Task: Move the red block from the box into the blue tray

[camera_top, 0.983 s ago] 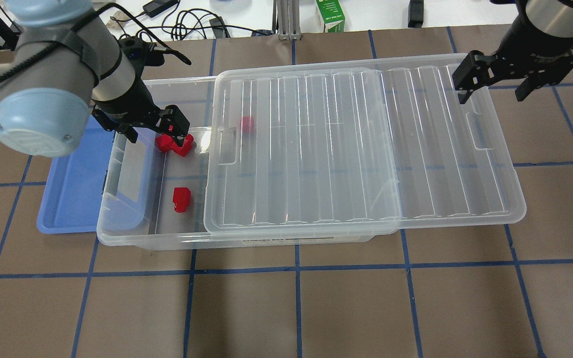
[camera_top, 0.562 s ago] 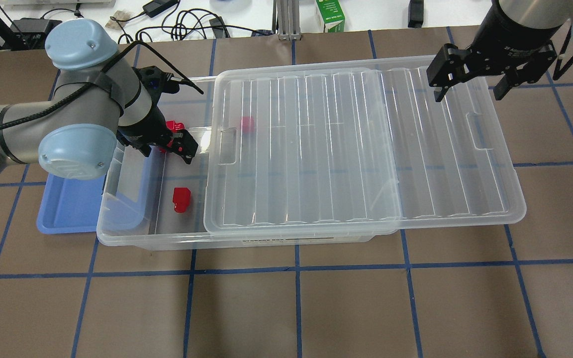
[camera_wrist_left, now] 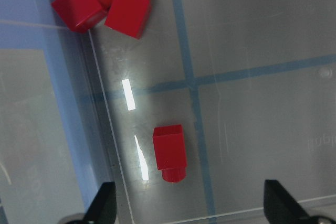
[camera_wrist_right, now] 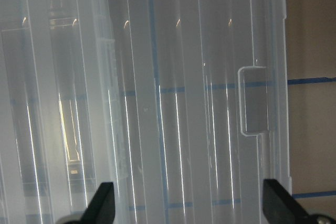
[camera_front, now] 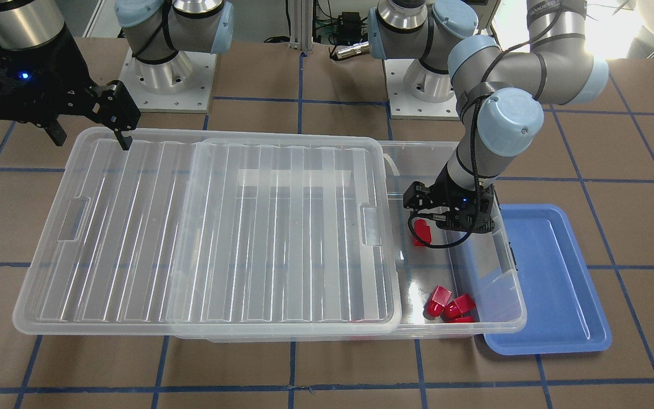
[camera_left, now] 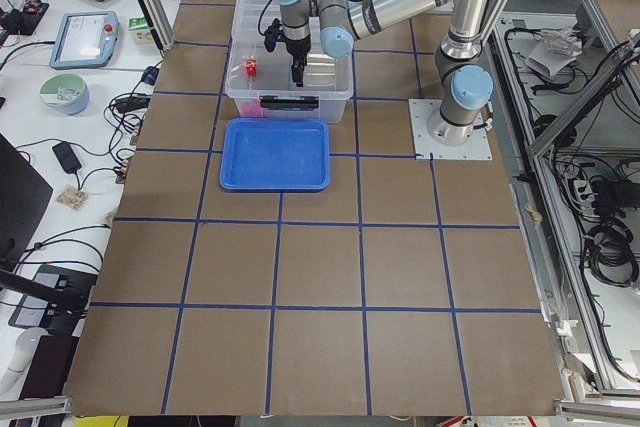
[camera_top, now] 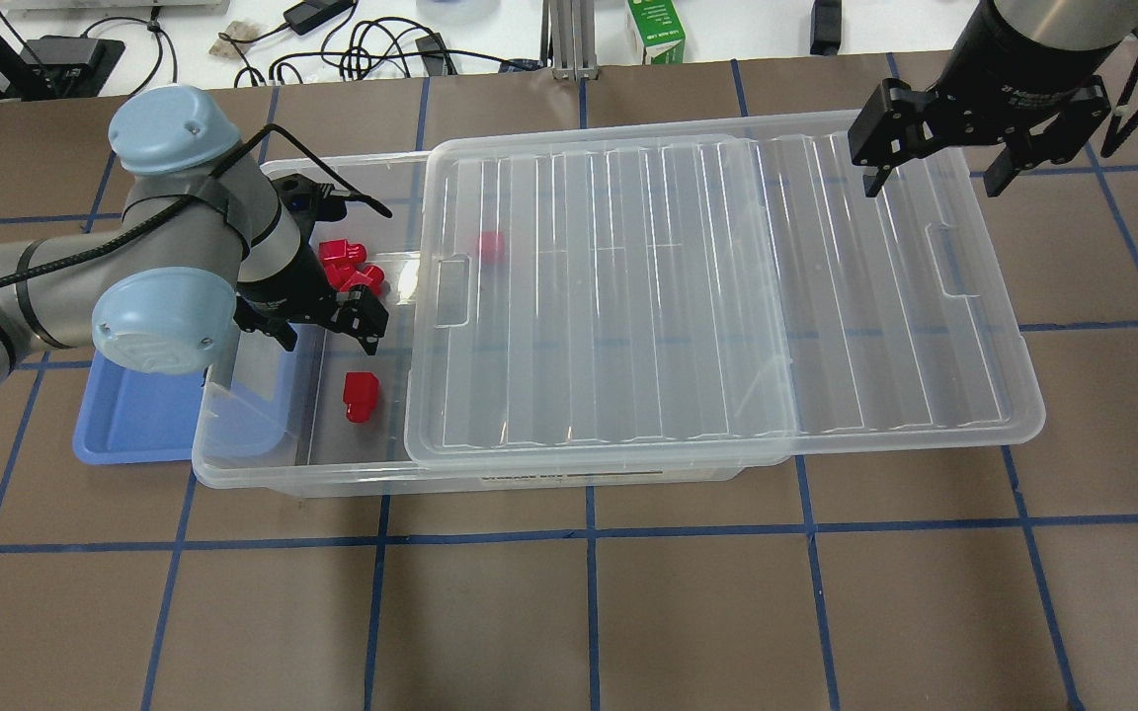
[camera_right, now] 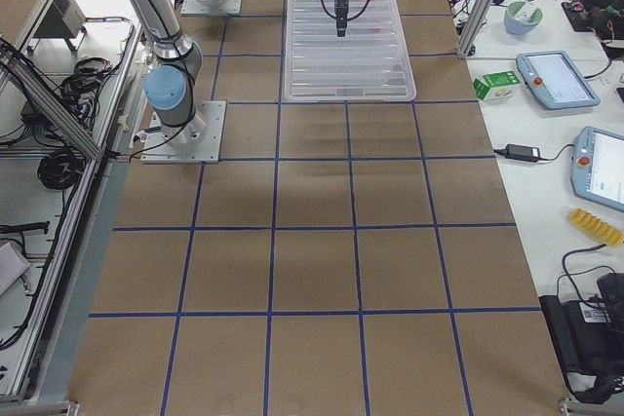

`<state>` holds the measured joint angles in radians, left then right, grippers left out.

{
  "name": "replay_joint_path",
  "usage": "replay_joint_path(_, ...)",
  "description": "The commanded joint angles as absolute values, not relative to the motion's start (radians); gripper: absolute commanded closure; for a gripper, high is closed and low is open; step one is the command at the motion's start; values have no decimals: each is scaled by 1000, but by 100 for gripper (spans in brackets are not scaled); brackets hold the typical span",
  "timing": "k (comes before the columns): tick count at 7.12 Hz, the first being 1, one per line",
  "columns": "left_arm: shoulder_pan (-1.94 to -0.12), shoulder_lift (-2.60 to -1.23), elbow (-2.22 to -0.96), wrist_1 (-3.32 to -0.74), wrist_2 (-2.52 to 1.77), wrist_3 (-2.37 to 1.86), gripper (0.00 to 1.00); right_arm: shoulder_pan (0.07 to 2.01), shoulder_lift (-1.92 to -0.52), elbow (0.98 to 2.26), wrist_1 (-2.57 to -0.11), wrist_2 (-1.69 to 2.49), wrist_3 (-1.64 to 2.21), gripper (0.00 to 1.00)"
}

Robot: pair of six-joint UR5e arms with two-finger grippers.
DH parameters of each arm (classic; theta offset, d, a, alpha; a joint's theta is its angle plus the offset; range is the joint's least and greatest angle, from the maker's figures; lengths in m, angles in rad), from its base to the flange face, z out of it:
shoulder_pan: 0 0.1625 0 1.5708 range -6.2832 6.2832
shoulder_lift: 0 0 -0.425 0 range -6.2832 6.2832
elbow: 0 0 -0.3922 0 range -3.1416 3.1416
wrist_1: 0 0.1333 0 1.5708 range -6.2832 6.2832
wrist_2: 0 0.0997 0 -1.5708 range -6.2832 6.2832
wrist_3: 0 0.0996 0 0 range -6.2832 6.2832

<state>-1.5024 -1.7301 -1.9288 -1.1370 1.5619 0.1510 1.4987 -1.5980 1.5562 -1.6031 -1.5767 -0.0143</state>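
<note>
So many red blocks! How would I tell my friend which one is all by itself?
Find the big clear box; its lid is slid aside, leaving the end by the blue tray open. On that open floor, close by the left gripper, lies the red block. It lies alone; the bunch of red blocks huddles at the wall farther from the robot.

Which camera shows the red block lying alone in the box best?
Left wrist view: the lone red block sits close up, cube and stub clear. Overhead shows it small; front-facing partly hides it; the rest show it hardly or not at all.
</note>
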Motion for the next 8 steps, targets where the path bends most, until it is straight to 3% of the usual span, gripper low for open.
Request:
replay_joint_path(1, -1502, -1747, -1960, -1135, 1562, 35, 0, 1497, -1601, 1555, -1573, -1582, -15, 0)
replay_joint_path(8, -1506, -1818, -2019, -1025, 1562, 35, 2, 1497, -1601, 1549, -1578, -1578, -18, 0)
